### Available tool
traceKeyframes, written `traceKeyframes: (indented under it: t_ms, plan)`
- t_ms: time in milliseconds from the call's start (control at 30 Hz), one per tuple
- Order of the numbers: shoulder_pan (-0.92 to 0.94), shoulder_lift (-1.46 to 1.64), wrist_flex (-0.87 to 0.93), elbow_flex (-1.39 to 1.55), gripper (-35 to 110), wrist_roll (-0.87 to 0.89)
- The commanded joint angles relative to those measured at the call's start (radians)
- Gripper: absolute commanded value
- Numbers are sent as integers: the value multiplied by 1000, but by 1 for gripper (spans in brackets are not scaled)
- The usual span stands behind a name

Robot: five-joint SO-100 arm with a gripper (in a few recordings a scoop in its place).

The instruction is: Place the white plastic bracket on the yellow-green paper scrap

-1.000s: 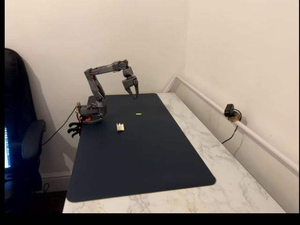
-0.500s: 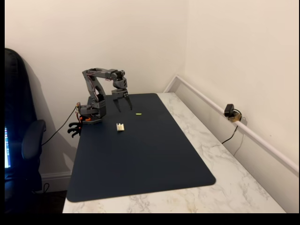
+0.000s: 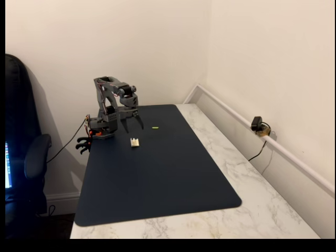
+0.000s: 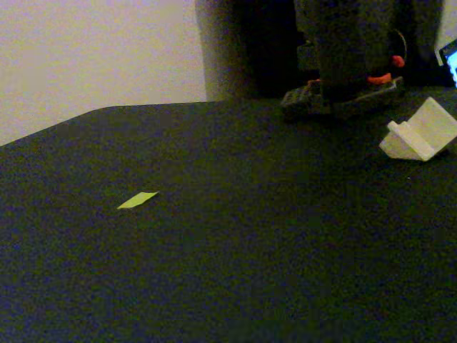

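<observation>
the bracket (image 3: 135, 142) (image 4: 420, 132) was a small off-white plastic piece, blocky and angled, with a slanted face and a flat foot. it lay free on the dark mat (image 3: 157, 173), nothing touching it. the scrap (image 3: 155, 127) (image 4: 137, 200) was a thin, flat, bright yellow-green sliver with pointed ends, lying flat on the same mat. the two sat near each other but clearly apart, the bracket not on the scrap.

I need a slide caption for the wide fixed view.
Open gripper above white bracket on dark mat; paper scrap lies apart.
</observation>
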Motion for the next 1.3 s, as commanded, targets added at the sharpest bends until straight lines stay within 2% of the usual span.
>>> traceKeyframes:
  t_ms: [0,233,433,933,1267]
  plan:
    - [-46,32,-18,17,37,52]
    - [-97,92,-149,184,37,137]
    - [-61,101,-229,270,37,110]
    - [48,-55,-368,278,38,-17]
    - [75,-114,-373,233,39,-34]
